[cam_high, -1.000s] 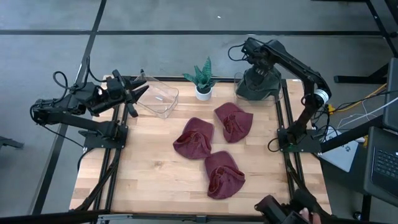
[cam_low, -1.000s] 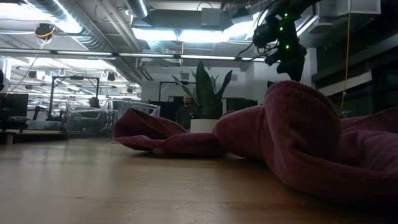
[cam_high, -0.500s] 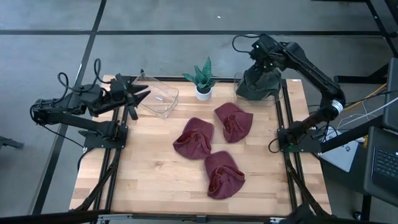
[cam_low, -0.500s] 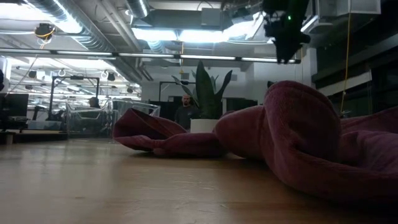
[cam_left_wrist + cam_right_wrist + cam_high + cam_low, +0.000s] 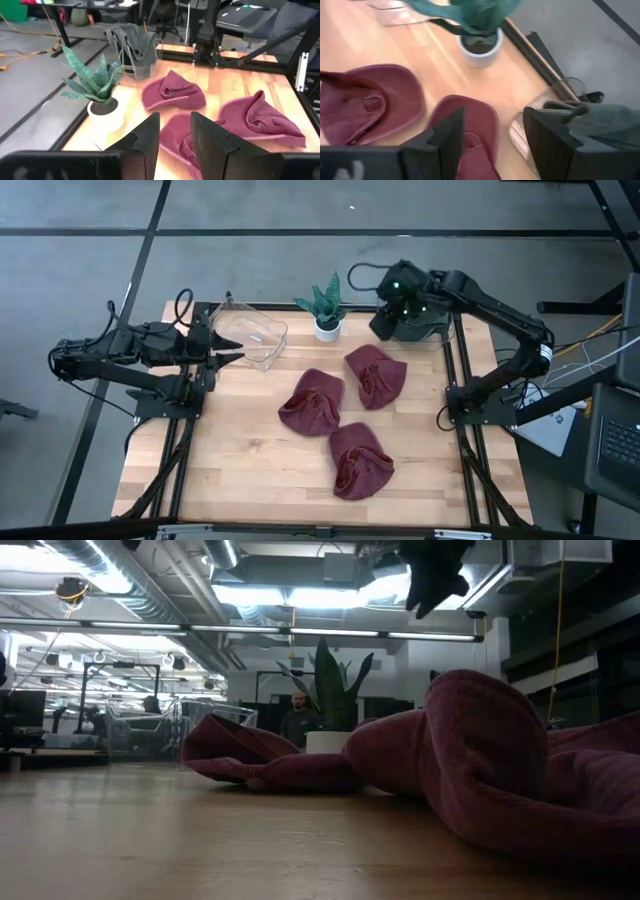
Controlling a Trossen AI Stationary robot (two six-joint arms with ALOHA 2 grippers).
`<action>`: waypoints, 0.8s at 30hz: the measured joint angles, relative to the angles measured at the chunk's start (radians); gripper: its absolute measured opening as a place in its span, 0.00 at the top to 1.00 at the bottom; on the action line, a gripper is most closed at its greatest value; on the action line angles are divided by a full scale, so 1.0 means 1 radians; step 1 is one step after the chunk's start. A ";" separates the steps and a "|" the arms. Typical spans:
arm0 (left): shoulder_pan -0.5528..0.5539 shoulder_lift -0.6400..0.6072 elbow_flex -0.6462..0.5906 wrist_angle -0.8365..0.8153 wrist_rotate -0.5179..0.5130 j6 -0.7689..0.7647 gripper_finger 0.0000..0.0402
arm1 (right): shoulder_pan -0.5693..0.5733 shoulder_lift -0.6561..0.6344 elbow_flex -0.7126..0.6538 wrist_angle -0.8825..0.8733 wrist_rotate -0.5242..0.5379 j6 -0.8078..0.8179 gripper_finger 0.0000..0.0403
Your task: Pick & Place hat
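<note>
Three maroon hats lie flat on the wooden table: one far [image 5: 375, 375], one in the middle [image 5: 312, 402], one near [image 5: 360, 460]. The low view shows them as folded mounds [image 5: 480, 770]. My right gripper [image 5: 385, 308] hovers open above the table's far right part, just beyond the far hat [image 5: 470, 125]. It touches nothing. My left gripper [image 5: 228, 347] is open at the table's left edge, beside a clear bin [image 5: 255, 335], with its fingers [image 5: 150, 137] pointing toward the hats.
A small potted plant [image 5: 327, 310] stands at the far edge between the two arms. A dark grey-green hat [image 5: 418, 320] sits in a clear container at the far right corner. Bare wood lies along the near and left sides.
My right gripper has swung from above the grey-green hat's container toward the table's left and near side, ending over the spot beyond the far maroon hat. My left gripper has shifted slightly toward the near edge beside the clear bin. The hats have not moved.
</note>
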 joint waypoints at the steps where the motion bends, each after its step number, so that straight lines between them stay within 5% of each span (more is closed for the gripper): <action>1: 0.000 0.002 0.000 -0.005 0.001 -0.001 0.74 | 0.023 0.000 0.000 0.000 0.013 0.008 0.50; 11: 0.000 0.186 0.000 -0.080 -0.058 0.036 0.69 | 0.185 0.000 0.000 -0.035 0.087 -0.018 0.50; 24: -0.140 0.561 0.000 0.076 -0.040 -0.044 0.68 | 0.328 0.000 0.000 -0.192 0.088 -0.053 0.50</action>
